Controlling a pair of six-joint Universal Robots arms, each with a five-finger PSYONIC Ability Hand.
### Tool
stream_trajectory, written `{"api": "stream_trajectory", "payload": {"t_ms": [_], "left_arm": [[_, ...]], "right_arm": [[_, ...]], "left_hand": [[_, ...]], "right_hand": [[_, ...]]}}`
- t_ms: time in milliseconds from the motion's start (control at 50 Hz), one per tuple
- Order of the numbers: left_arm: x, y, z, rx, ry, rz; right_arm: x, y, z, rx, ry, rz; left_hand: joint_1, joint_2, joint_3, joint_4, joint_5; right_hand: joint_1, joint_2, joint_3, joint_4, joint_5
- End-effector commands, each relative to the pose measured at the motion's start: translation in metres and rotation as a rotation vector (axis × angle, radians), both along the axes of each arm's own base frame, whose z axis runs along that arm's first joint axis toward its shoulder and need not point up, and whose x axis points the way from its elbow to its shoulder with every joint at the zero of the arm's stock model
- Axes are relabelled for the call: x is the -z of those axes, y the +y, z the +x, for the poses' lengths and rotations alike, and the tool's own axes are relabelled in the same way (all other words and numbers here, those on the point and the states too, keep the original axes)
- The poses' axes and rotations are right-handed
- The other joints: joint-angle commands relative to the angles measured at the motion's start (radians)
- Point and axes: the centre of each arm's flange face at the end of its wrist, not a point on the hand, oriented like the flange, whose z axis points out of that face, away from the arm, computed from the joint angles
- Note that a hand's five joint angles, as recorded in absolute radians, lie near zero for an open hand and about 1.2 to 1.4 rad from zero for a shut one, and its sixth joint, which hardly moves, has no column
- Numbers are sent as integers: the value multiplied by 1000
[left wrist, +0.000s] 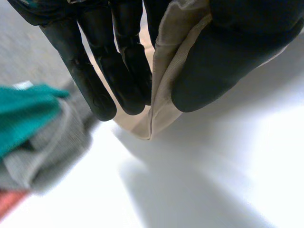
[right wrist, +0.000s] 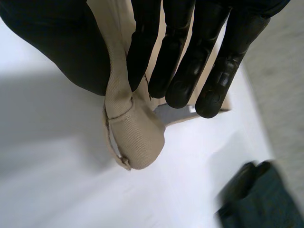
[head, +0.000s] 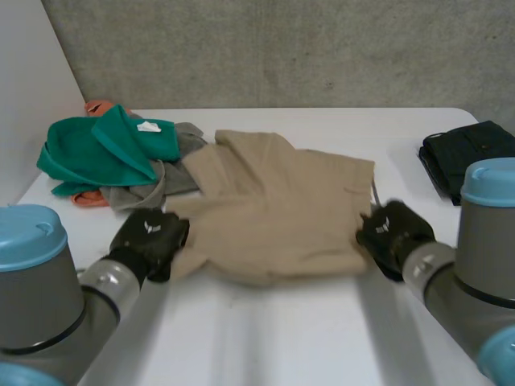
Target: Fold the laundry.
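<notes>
The beige garment [head: 282,205] lies spread mid-table on the white table [head: 265,338], its 2 near corners each pinched between thumb and fingers, one by the left hand [head: 149,237] and one by the right hand [head: 393,232], with a green-and-grey heap [head: 105,153] beside its far left and a dark folded garment [head: 471,153] well apart at right.

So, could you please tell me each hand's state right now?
Left hand: shut on the beige garment, at its left edge.
Right hand: shut on the beige garment, at its right edge.
</notes>
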Motion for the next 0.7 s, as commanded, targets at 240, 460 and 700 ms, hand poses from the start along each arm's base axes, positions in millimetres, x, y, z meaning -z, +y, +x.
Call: {"api": "stream_trajectory", "payload": {"t_ms": [240,460,700], "left_arm": [[-7,78,22,96,-228,332],[-25,68,7,130,-194,223],[-48,6,-24,98,1,-151]], "right_arm": [[12,50,-37,-17,186,249],[5,43,-43,0,186,206],[-19,7,-26,1,77,-31]], "left_hand": [[251,194,200,194,217],[251,194,200,194,217],[251,194,200,194,217]], "right_hand": [[395,221,209,205,226],[395,221,209,205,226],[395,221,209,205,226]]}}
